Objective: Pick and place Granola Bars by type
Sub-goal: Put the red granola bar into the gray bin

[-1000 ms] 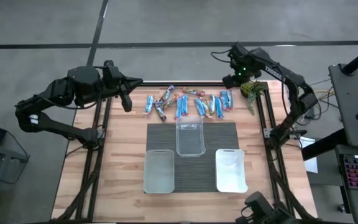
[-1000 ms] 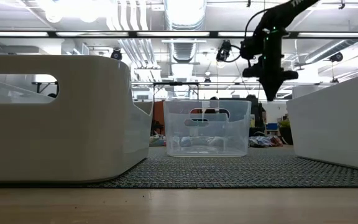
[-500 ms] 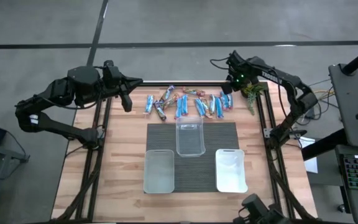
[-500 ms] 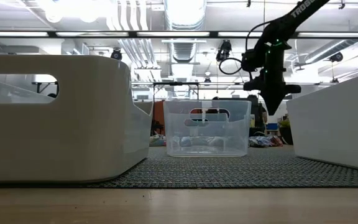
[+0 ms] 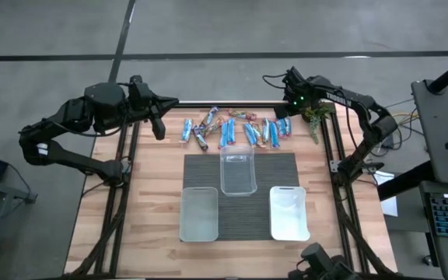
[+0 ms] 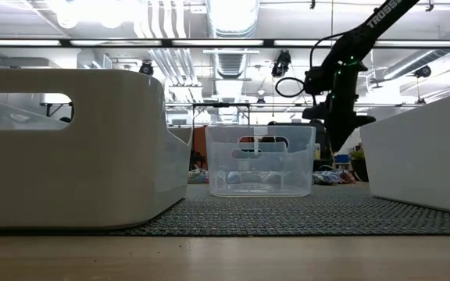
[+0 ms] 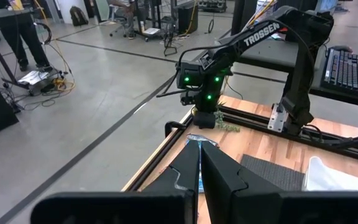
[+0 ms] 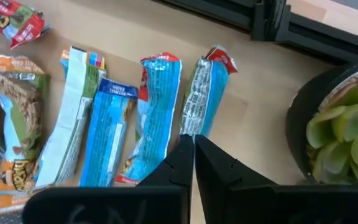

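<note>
Right tool [image 8: 192,144] hangs pinched shut and empty right above the outermost blue bar [image 8: 205,92], probably lining up a pick. The granola bars [image 5: 236,128] lie in a row behind the clear middle tub [image 5: 238,171]. Left tool [image 7: 199,163], also shut, waits beside that row.

A light wooden table [image 5: 154,202] carries a dark ribbed mat [image 5: 278,167] at its middle. Along the far edge lie the Granola Bars [image 5: 232,128] in a loose row, with a small potted plant [image 5: 314,115] at the far right corner.
</note>
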`<state>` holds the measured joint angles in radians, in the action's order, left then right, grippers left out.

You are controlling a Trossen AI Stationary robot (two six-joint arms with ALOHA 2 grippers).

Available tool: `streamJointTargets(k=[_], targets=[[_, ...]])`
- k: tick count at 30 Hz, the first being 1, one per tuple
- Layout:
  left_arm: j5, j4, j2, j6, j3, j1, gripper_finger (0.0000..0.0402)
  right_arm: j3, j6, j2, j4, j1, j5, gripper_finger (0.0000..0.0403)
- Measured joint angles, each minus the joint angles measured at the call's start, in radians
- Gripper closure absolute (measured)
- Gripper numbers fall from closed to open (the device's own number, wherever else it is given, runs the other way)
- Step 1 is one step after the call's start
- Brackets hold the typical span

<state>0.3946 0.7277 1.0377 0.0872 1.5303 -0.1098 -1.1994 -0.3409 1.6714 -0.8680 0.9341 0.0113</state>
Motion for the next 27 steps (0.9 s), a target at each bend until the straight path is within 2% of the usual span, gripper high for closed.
streamJointTargets(k=[13, 27], targets=[[0.000, 0.000, 0.000, 0.000, 0.000, 0.000, 0.0401, 0.067, -0.026, 0.000, 0.069, 0.000, -0.001, 0.0394], [0.000, 0.000, 0.000, 0.027, 0.000, 0.000, 0.0401, 0.072, -0.255, 0.002, 0.075, 0.000, -0.002, 0.0394]])
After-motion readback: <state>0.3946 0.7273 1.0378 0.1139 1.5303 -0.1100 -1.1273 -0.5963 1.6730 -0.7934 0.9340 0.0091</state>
